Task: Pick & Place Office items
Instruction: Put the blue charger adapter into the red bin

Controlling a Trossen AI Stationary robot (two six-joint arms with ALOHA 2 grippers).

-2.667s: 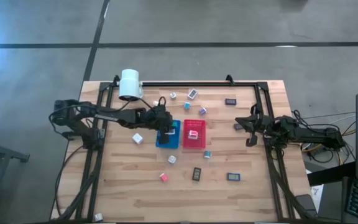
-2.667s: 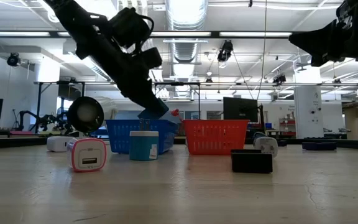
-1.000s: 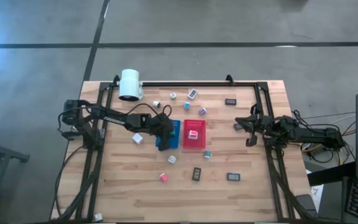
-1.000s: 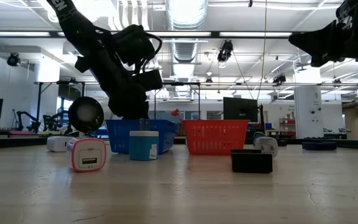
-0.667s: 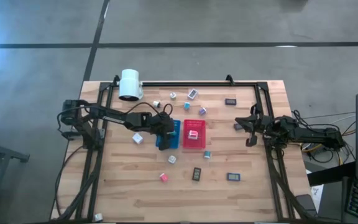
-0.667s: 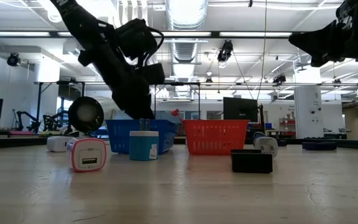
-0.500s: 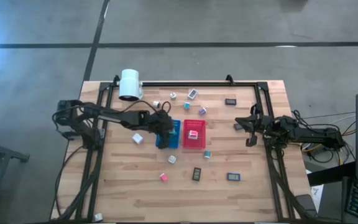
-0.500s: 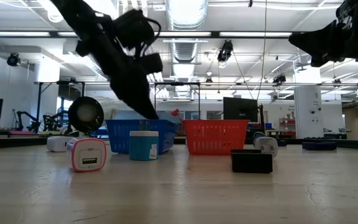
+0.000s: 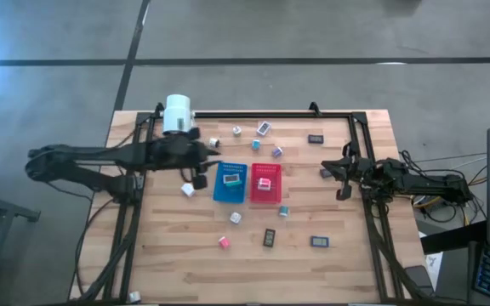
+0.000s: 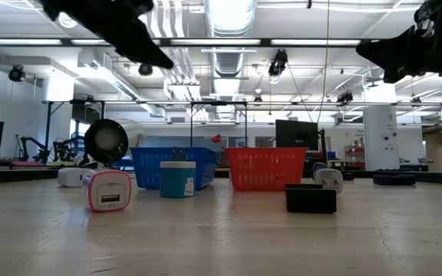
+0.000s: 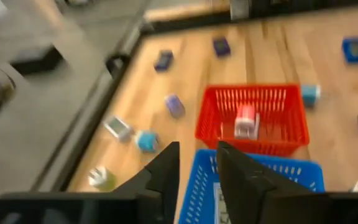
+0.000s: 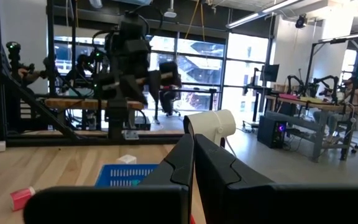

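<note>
Small office items lie scattered on the table: white, pink and teal cubes such as a white cube [image 9: 188, 189] and a pink one [image 9: 224, 242], and dark flat rectangles [image 9: 270, 237]. One flat item [image 9: 230, 179] lies in the blue tray [image 9: 230, 194]. A pink-and-white cube [image 9: 264, 182] sits in the red tray [image 9: 265, 197]. My left gripper [image 9: 201, 174] hovers left of the blue tray, raised, open and holding nothing [image 11: 197, 165]. My right gripper [image 9: 340, 178] waits shut near the table's right edge [image 12: 194, 155].
A big white cylinder [image 9: 177, 115] lies at the far left corner. A dark frame rail [image 9: 253, 114] runs along the table's far edge and down both sides. Several cubes [image 9: 256, 144] lie just beyond the trays. The near part of the table holds only a few items.
My left gripper has risen out of the blue tray and drawn back toward the table's left edge. Where it stood, a flat item now shows lying in the blue tray. The right arm has kept still.
</note>
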